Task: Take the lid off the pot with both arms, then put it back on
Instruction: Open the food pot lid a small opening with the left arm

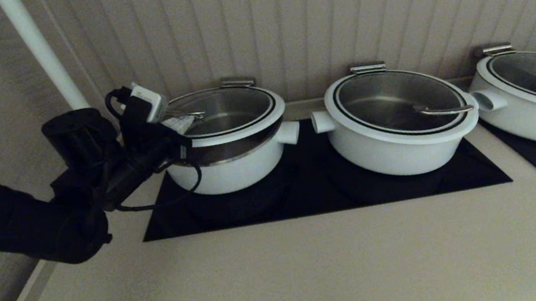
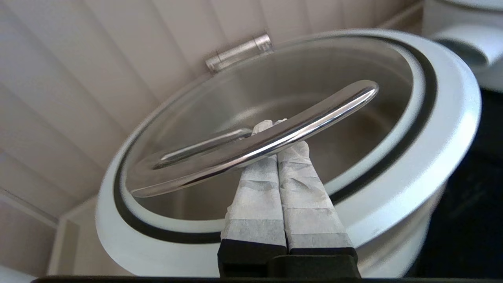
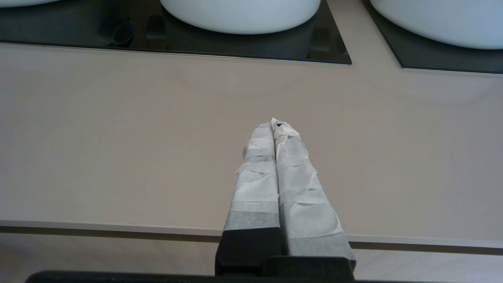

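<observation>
clearly, the lifting step is in hand. the lid (image 1: 228,112) is seen tilted up at its left edge, hinged at the rear, so that a dark gap is opened between its white rim and the pot (image 1: 229,167), the leftmost of three on the black hob (image 1: 303,197). the left gripper (image 2: 275,135) is placed under the wire handle (image 2: 267,141), near the lid's left edge; its taped fingers (image 2: 255,188) are pressed together with nothing between them, and the handle is borne across their tips rather than pinched. the lid is thus propped from below, not clamped.

the right gripper (image 3: 275,125) is held low over the bare counter (image 3: 118,137), well apart from the pots, its fingers likewise closed on nothing. it is not shown in the head view, so no part in the lift is being taken by it.

judged from this, the task is at its first half: the lid is partly raised, not yet fully open. a further upward sweep along the hinge's arc would be called for, with the handle kept seated on the fingertips so that it is not let slip. afterwards a slow lowering would be needed, so that the rim is set back evenly on the pot.
</observation>
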`<state>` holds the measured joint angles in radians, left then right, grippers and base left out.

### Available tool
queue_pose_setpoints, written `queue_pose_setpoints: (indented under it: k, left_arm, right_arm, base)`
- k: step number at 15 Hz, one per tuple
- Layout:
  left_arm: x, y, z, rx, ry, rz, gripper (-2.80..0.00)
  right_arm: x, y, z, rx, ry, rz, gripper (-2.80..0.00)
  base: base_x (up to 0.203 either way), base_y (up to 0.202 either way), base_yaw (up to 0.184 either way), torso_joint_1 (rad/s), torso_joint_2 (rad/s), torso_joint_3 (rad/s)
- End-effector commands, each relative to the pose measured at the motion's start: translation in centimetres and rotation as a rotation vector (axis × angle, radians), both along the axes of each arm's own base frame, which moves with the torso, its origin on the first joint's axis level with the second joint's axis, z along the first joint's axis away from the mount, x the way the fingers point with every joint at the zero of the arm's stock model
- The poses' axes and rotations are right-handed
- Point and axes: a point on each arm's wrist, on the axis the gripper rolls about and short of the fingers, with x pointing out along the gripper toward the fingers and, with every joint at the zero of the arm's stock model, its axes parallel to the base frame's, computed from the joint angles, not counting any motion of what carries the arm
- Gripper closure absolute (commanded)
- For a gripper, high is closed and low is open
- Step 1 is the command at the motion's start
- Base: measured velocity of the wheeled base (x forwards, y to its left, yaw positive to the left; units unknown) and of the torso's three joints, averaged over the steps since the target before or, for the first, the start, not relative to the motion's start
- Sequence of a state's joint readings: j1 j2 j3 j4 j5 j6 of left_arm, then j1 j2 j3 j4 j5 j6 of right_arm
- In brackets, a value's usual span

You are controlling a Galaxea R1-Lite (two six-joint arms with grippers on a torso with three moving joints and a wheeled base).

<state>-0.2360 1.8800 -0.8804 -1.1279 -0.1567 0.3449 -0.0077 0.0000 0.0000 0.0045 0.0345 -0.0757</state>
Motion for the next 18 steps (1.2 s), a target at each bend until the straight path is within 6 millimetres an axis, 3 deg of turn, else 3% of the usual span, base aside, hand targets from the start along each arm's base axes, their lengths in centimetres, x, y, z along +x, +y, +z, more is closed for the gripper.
queue_pose_setpoints:
  k: [1, 18]
  left_arm:
    - [0.02, 0.09, 0.57, -0.004, -0.023, 0.002, 0.0]
    - [0.36, 0.29, 0.91, -0.017, -0.036, 0.008, 0.0]
  right_arm:
    - [0.0, 0.0, 0.0, -0.001, 0.0, 0.001, 0.0]
    - [0.0, 0.0, 0.0, -0.001, 0.0, 0.001, 0.0]
  base:
    - [0.0, 0.0, 0.0, 0.0, 0.0, 0.0]
    - [0.0, 0.0, 0.0, 0.0, 0.0, 0.0]
